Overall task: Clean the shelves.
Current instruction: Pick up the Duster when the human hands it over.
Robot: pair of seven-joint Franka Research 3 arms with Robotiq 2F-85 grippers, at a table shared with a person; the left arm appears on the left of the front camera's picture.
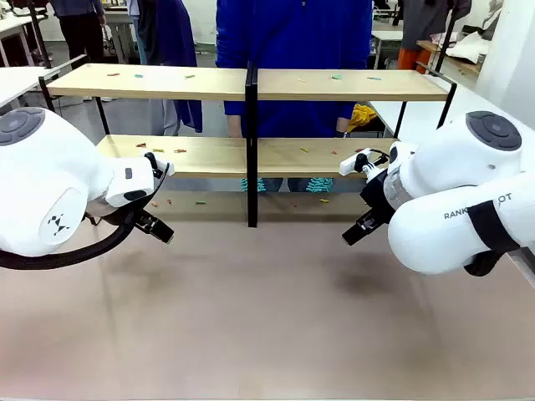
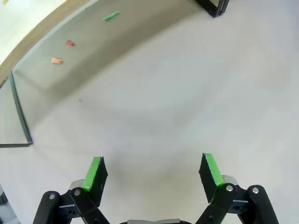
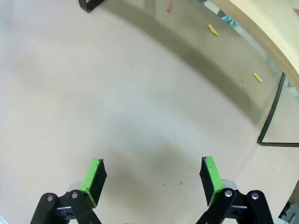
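Both sets of jaws are spread wide, with nothing held between them. The left gripper (image 2: 152, 171) hangs low over the pale table (image 1: 267, 326), pointing down at bare surface, its green pads (image 2: 96, 173) well apart. The right gripper (image 3: 152, 173) is posed the same way on the other side, also above bare tabletop. From the front, the two bulky white arms come in from either side with their grippers tilted down toward the middle of the table.

The shelves (image 1: 209, 155) stand across the far part of the table, beyond both grippers. They are two long light-wood boards, one above the other, on a thin black frame with a black central post (image 1: 252, 142). Small coloured scraps (image 1: 336, 77) are scattered on the upper board, on the lower board, and on the table beneath it. From the left wrist, a green bit (image 2: 111, 16), a red bit (image 2: 69, 43) and an orange bit (image 2: 56, 60) lie in the shadow under the lower board. From the right wrist, two yellow bits (image 3: 212, 29) lie there as well.

A person in a blue top (image 1: 292, 33) stands right behind the shelves.
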